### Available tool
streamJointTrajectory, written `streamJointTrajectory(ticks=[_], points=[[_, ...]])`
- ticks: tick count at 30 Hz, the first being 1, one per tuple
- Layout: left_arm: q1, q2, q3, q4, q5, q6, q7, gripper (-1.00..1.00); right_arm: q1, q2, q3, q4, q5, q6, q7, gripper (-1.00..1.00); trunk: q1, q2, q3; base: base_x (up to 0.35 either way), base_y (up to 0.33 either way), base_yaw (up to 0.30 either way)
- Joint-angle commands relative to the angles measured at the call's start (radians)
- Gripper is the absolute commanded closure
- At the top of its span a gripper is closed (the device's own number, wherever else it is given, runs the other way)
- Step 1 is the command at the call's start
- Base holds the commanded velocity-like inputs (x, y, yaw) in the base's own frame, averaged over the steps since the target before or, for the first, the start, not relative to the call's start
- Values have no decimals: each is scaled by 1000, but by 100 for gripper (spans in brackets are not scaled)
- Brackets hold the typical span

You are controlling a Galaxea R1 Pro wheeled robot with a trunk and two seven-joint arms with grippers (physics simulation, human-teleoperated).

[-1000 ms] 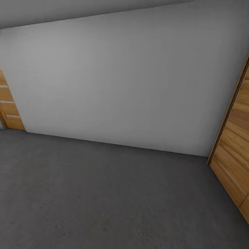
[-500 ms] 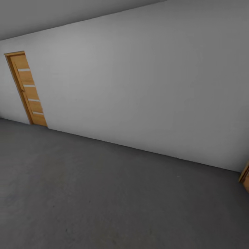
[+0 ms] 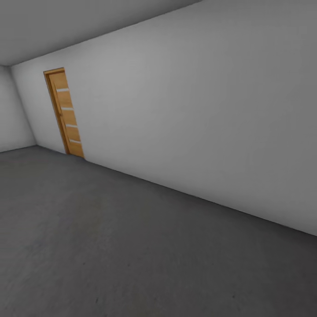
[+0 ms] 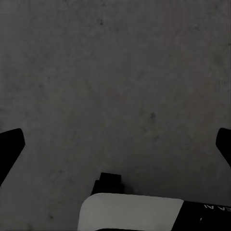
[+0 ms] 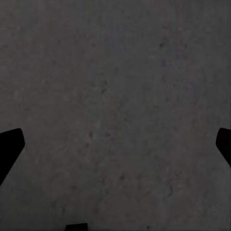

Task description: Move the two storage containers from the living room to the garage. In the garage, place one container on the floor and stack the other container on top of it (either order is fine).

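Hanging spread wide and empty, left hand (image 4: 115,144) and right hand (image 5: 115,144) face the floor (image 3: 132,246)

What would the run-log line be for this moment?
place: garage | floor: dark grey concrete | wall: pale grey | door: wooden, far left | left pincer: open, empty | right pincer: open, empty

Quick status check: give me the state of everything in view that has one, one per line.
Wooden-slat door: shut, set in the pale grey wall.
Left tool: open, nothing between its fingertips, above the dark concrete floor.
Right tool: open, nothing between its fingertips, above the same floor.
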Motion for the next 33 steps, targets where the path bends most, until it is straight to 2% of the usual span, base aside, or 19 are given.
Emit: streamJointTrajectory(ticks=[1,25,29,33], points=[[1,-1,3,-3,-1,7,1,-100,0,0,0,-1,0,3,-2,-100,1,0,-1,328,0,300],[1,0,4,-3,-1,7,1,-100,0,0,-3,0,-4,1,2,-100,1,0,-1,328,0,300],[1,-1,59,-3,-2,7,1,-100,0,0,-4,0,-6,1,2,-100,1,0,-1,328,0,300],[1,-2,74,-3,-2,7,0,-100,0,0,-4,0,-7,1,11,-100,1,0,-1,328,0,300]])
